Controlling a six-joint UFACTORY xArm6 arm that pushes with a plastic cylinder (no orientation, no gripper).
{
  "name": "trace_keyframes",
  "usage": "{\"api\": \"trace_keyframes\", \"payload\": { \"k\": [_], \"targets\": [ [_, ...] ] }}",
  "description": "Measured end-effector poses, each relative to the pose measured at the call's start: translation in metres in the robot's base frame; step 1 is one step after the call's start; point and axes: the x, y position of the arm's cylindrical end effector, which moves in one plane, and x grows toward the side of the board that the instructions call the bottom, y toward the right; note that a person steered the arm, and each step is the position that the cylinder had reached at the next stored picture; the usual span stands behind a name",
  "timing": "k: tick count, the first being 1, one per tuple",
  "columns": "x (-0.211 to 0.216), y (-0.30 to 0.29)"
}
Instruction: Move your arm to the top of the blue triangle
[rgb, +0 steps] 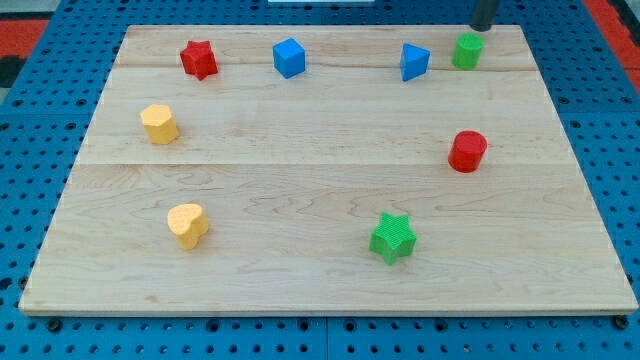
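The blue triangle (414, 61) stands near the board's top edge, right of centre. My rod comes in at the view's top right; my tip (480, 28) sits at the board's top edge, just above the green block (467, 50) and up and to the right of the blue triangle. The tip touches neither block as far as I can see.
A blue cube (288, 57) and a red star (199, 59) lie along the top. A yellow block (159, 123) and a yellow heart (187, 224) are at the left. A red cylinder (467, 151) is at the right, a green star (393, 237) at the bottom. The wooden board (300, 150) rests on blue pegboard.
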Motion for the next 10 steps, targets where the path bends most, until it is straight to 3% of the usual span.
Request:
{"api": "trace_keyframes", "payload": {
  "k": [8,9,10],
  "targets": [
    [0.0,-0.042],
    [0.003,-0.082],
    [0.002,-0.168]
  ]
}}
